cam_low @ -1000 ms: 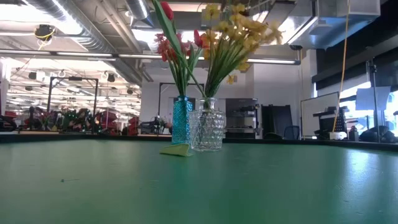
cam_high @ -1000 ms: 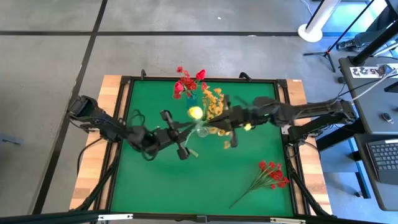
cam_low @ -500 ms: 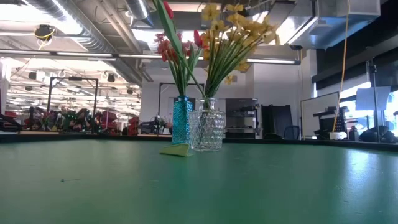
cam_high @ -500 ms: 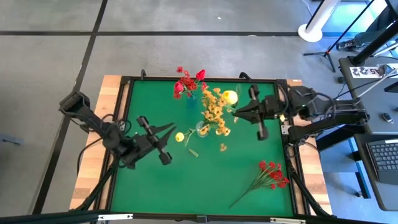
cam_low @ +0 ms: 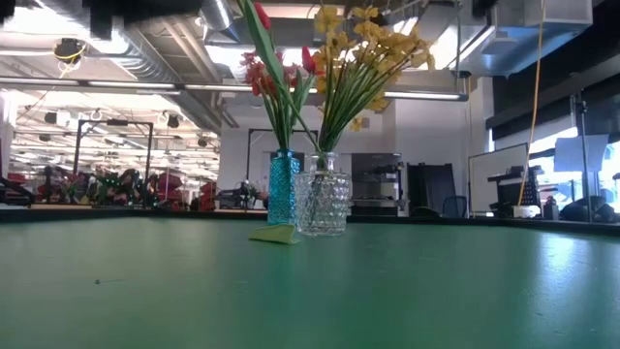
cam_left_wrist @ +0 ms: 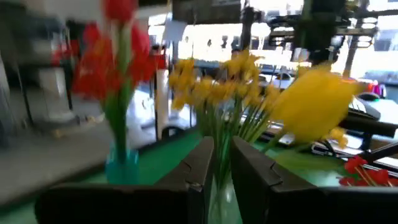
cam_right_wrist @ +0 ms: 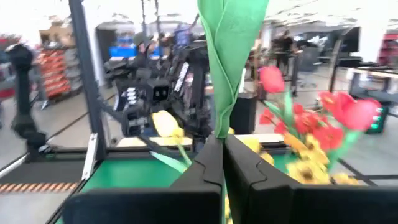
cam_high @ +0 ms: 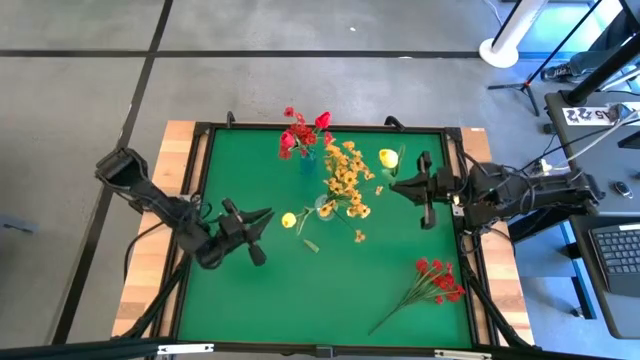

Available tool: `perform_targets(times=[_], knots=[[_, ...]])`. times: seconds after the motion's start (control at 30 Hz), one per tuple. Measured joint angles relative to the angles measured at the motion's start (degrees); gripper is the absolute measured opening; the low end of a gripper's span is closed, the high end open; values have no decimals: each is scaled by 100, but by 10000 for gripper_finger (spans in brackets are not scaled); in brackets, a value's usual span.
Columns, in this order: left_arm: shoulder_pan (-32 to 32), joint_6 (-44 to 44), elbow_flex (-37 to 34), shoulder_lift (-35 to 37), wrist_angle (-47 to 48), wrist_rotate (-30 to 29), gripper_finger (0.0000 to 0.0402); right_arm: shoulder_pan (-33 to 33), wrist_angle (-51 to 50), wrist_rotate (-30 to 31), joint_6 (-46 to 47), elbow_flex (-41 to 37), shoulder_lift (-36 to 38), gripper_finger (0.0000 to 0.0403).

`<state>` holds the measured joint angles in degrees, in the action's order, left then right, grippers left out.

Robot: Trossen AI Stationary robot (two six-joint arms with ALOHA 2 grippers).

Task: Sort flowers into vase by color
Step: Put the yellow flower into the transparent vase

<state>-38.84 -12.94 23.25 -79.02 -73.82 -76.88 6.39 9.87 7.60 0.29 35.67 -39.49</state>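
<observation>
So on my feed the green surface (cam_high: pixel 330 290) fills the middle of the overhead view, with both arms pulled out to the sides. The clear studded vase (cam_low: pixel 323 204) in the middle holds the yellow-orange sprigs (cam_high: pixel 346 178), and the blue vase (cam_low: pixel 282 188) just beside it, toward the far edge, holds the red blooms (cam_high: pixel 300 131). A loose red sprig (cam_high: pixel 432 281) lies well apart near the front right corner. A single yellow bud (cam_high: pixel 289 219) sits low beside the clear vase, though I can't tell if it's in it. The right end effector (cam_high: pixel 397 182) is clamped on a stem with a yellow bud (cam_high: pixel 387 157), near the right edge. The left end effector (cam_left_wrist: pixel 222 163) has its fingers slightly apart, holding nothing. There's a small leaf (cam_high: pixel 311 245) on the surface in front of the vases.
</observation>
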Motion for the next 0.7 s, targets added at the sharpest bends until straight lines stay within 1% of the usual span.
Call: perform_targets(times=[0.07, 0.17, 0.27, 0.37, 0.43, 0.5, 0.7], knots=[[102, 915, -375, 0, 112, 141, 49, 0, 312, 295, 82, -418, 173, 0], [338, 2225, -723, 0, 527, 583, 49, -7, 749, 624, 104, -973, 370, 0], [709, 3311, -765, 0, 1376, 1088, 49, -7, 1632, 738, 103, -1480, 363, 0], [1210, 4198, -680, -50, 2231, 1759, 49, -7, 2612, 740, 96, -1881, 83, 0], [1546, 4590, -615, -117, 2491, 2264, 49, -7, 3230, 741, 72, -2116, -127, 0], [1857, 4729, -547, -234, 2540, 2724, 49, -7, 3815, 736, 1, -2198, -434, 0], [2517, 4679, -227, -689, 2556, 3473, 49, -7, 5036, 572, -138, -2226, -1526, 0]])
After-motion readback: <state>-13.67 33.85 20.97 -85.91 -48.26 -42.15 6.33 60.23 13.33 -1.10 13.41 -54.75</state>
